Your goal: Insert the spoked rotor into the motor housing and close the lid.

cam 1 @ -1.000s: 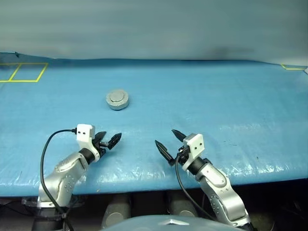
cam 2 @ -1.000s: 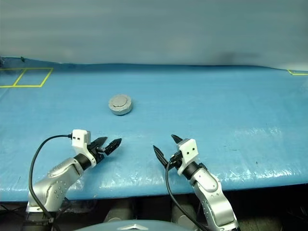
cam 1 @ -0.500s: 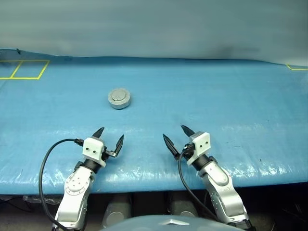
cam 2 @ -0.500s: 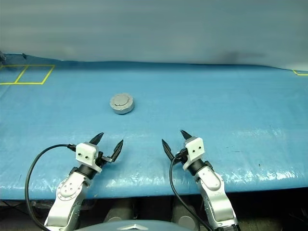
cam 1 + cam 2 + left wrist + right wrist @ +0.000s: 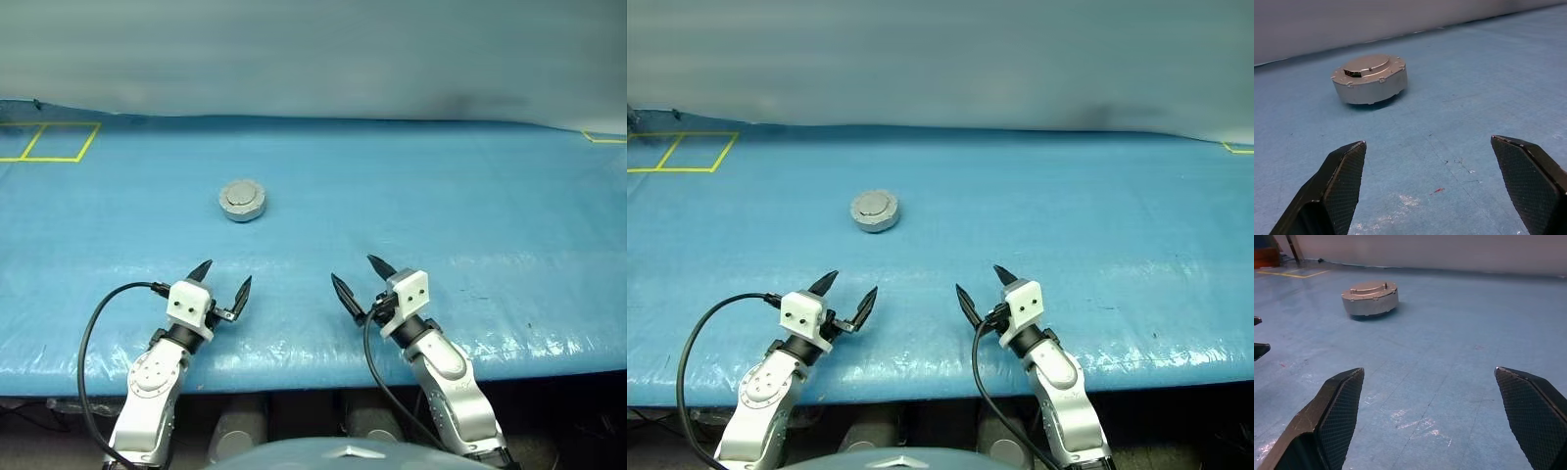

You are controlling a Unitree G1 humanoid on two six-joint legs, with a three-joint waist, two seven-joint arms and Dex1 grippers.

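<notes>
The motor housing [image 5: 241, 201] is a short round grey metal cup on the blue table, left of centre. Its lid [image 5: 1367, 64] lies shut flat on top, plain grey face up. The spoked rotor is hidden from view. My left gripper [image 5: 224, 281] hovers near the table's front edge, well short of the housing, open and empty. To its right my right gripper [image 5: 359, 278] is also open and empty, pointing slightly toward the housing [image 5: 1370, 298]. Both wrist views look along the table at the housing, between wide-spread fingertips [image 5: 1342, 176].
A blue sheet [image 5: 441, 196] covers the table, with yellow tape squares [image 5: 59, 142] at the far left and a yellow corner mark [image 5: 602, 138] at the far right. A grey wall runs behind. The table's front edge lies just under both grippers.
The left gripper rolled from lying sideways to level, both fingertips now pointing at the housing. The right gripper barely shifted. The housing stayed put; the camera tilted slightly early on.
</notes>
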